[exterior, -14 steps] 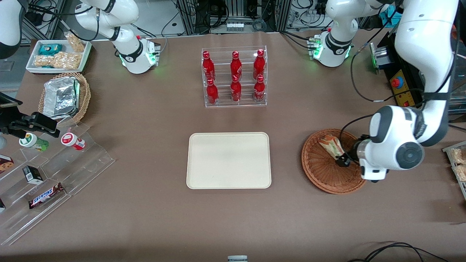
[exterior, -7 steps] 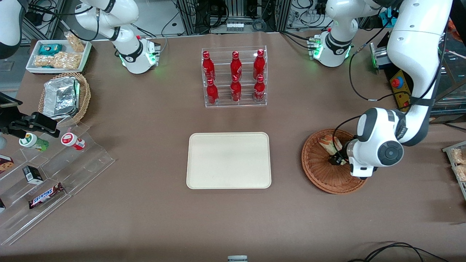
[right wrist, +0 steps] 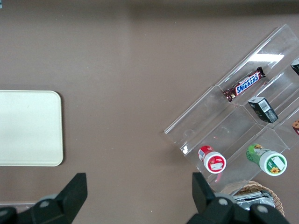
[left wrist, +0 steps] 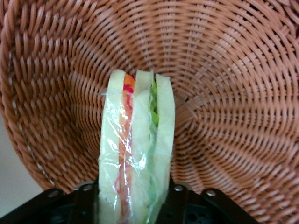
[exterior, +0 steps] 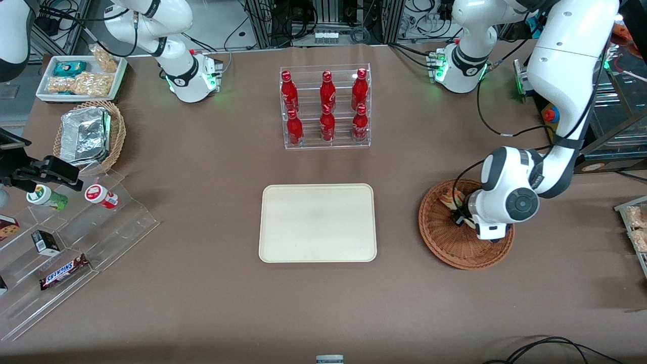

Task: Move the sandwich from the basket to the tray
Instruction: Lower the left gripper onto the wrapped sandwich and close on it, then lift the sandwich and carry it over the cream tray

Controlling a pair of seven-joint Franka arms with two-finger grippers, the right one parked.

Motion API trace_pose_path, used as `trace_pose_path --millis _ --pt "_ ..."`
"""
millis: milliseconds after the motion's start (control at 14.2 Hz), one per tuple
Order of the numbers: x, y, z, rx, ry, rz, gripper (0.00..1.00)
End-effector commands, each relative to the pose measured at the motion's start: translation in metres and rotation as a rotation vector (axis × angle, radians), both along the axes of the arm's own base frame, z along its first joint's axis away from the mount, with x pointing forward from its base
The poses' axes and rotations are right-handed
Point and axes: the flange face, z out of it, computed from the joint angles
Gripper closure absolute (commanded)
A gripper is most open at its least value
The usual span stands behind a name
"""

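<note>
While the front view shows the hand (exterior: 461, 218) low inside the basket (exterior: 445, 237) at the sandwich (exterior: 448, 198), with the tray (exterior: 317, 222) bare nearer mid-table, the left wrist view shows the sandwich (left wrist: 136, 149) standing on edge between both fingers (left wrist: 86, 196), seemingly gripped, over the basket's (left wrist: 233, 93) weave.

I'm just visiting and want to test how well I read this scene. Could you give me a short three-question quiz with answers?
1. True or false: the clear-wrapped triangular sandwich already lies on the flat cream-beige rectangular tray.
2. Which thing is the left arm's gripper over? A) the clear rack of red bottles B) the round reddish-brown wicker basket C) the tray
3. Fill in: the gripper's fingers flank the ____.

Key: 1 false; 2 B; 3 sandwich.
</note>
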Motion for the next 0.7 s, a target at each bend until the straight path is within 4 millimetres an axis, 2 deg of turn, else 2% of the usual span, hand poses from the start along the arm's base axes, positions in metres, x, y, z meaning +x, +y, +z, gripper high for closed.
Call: trace_pose_path --millis 0,70,141,352,492,633 --pt "0.0 -0.003 0.041 0.053 0.0 0.026 0.95" --pt "-0.007 -0.006 0.07 0.076 0.041 -0.002 0.94" --pt "-0.015 -0.026 0.097 0.092 0.063 -0.06 0.94" --pt "-0.02 -0.106 0.15 0.085 0.044 -0.196 0.94" --pt "-0.027 -0.16 0.162 0.06 0.018 -0.303 0.94" --pt "-0.036 -0.226 0.169 0.003 -0.016 -0.448 0.94"
